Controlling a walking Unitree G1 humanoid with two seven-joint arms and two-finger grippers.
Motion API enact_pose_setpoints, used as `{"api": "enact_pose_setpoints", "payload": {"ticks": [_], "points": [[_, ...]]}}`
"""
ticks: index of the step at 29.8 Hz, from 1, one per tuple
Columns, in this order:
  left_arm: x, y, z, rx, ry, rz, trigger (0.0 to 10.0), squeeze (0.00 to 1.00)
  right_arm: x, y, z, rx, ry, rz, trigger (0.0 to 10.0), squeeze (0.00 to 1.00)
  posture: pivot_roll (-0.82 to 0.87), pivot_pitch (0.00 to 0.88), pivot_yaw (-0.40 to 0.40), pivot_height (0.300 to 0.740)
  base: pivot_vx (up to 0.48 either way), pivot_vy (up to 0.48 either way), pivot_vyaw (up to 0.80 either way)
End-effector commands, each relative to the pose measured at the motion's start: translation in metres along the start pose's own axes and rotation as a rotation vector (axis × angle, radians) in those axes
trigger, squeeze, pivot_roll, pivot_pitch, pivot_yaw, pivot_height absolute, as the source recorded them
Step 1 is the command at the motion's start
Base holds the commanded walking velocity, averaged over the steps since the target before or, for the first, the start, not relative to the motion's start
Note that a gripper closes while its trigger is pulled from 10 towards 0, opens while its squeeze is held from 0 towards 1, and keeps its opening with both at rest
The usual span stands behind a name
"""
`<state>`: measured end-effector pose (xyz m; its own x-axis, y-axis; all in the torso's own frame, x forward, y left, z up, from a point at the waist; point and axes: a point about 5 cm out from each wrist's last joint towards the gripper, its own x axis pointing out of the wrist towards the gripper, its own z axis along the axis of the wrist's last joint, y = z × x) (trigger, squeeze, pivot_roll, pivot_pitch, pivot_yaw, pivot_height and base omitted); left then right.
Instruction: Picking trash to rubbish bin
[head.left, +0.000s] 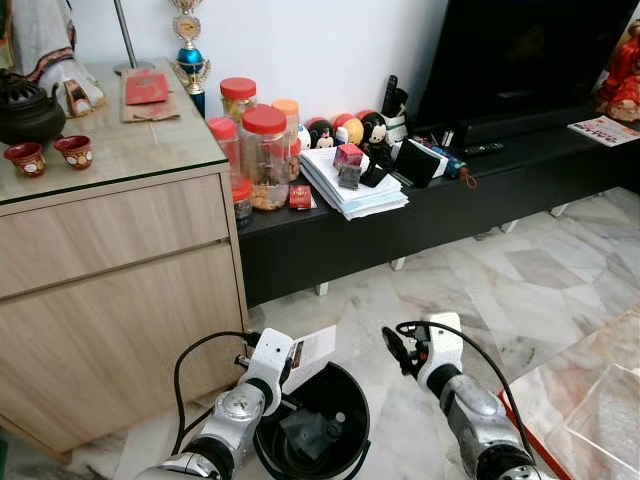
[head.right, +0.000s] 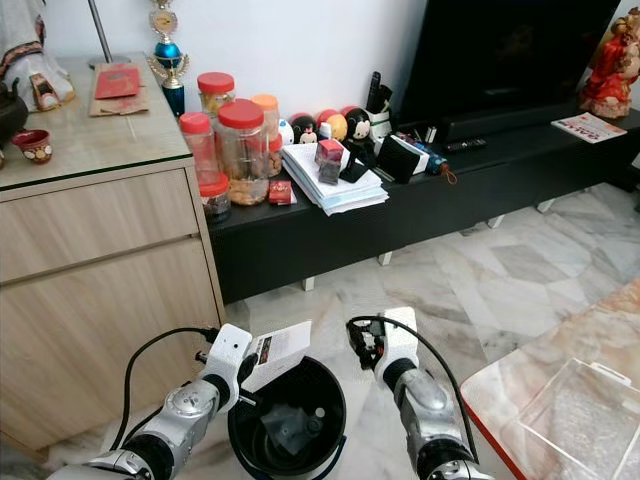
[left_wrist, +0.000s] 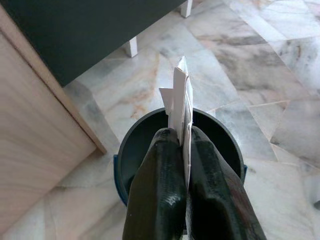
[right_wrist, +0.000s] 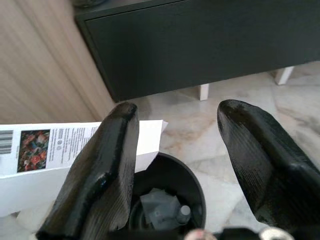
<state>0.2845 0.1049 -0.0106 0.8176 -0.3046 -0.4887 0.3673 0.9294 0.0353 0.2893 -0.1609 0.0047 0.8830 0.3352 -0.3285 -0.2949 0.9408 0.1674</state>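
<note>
A round black rubbish bin (head.left: 345, 385) stands on the marble floor between my two arms, with grey and dark bits of trash (head.left: 310, 432) inside it. My left gripper (left_wrist: 186, 150) is shut on a white printed paper packet (head.left: 312, 352), holding it edge-up over the bin's far rim. The packet's barcode and picture side appears as the packet (right_wrist: 45, 147) in the right wrist view. My right gripper (head.left: 405, 352) hangs open just right of the bin, with nothing between its fingers (right_wrist: 102, 165).
A wooden cabinet (head.left: 110, 250) stands at left, close to the bin. A low black TV bench (head.left: 450, 190) crosses behind, loaded with jars (head.left: 262, 150), papers and toys. A clear plastic box (head.left: 605, 420) sits at lower right.
</note>
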Motion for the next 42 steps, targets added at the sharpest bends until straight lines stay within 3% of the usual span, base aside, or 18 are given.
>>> {"api": "enact_pose_setpoints", "payload": {"ticks": [1,8,12,18,34,35,36,37,38,42], "points": [[-0.001,0.000,-0.005,-0.026,0.027,0.009,10.0,0.00,0.001,-0.002,0.007,-0.021,-0.028,0.007,10.0,0.00,0.16,0.013,-0.125,0.740,0.000,0.000,0.00],[-0.001,-0.006,-0.011,-0.114,0.062,-0.036,10.0,0.00,0.000,-0.001,0.008,-0.057,-0.014,0.066,10.0,0.00,0.14,0.027,-0.138,0.740,0.000,0.000,0.00],[-0.002,-0.012,-0.014,-0.117,0.086,-0.075,10.0,0.00,-0.001,0.003,0.002,-0.122,0.051,0.120,10.0,0.00,0.14,0.029,-0.142,0.740,0.000,0.000,0.00],[-0.002,-0.017,-0.018,-0.103,0.114,-0.087,10.0,0.00,-0.001,0.005,0.000,-0.143,0.065,0.135,10.0,0.00,0.13,0.029,-0.149,0.740,0.000,0.000,0.00],[-0.004,-0.010,-0.024,-0.082,0.149,-0.042,10.0,0.00,-0.002,0.007,-0.001,-0.143,0.072,0.144,10.0,0.00,0.13,0.029,-0.149,0.740,0.000,0.000,0.00],[-0.004,-0.009,-0.024,-0.079,0.149,-0.039,10.0,0.10,-0.002,0.007,-0.001,-0.142,0.072,0.144,10.0,0.00,0.14,0.032,-0.146,0.740,0.000,0.000,0.00],[-0.004,-0.008,-0.024,-0.073,0.150,-0.033,10.0,0.39,-0.001,0.007,-0.001,-0.140,0.071,0.143,10.0,0.00,0.14,0.032,-0.146,0.740,0.000,0.000,0.00],[-0.004,-0.008,-0.024,-0.073,0.150,-0.033,10.0,0.39,-0.001,0.007,-0.001,-0.140,0.071,0.143,10.0,0.00,0.14,0.032,-0.146,0.740,0.000,0.000,0.00],[-0.005,-0.007,-0.024,-0.064,0.152,-0.024,10.0,1.00,-0.002,0.007,-0.002,-0.139,0.073,0.141,10.0,0.00,0.14,0.032,-0.146,0.740,0.000,0.000,0.00],[-0.005,-0.006,-0.025,-0.055,0.157,-0.016,10.0,1.00,-0.002,0.007,-0.003,-0.139,0.080,0.141,10.0,0.00,0.14,0.032,-0.146,0.740,0.000,0.000,0.00]]}}
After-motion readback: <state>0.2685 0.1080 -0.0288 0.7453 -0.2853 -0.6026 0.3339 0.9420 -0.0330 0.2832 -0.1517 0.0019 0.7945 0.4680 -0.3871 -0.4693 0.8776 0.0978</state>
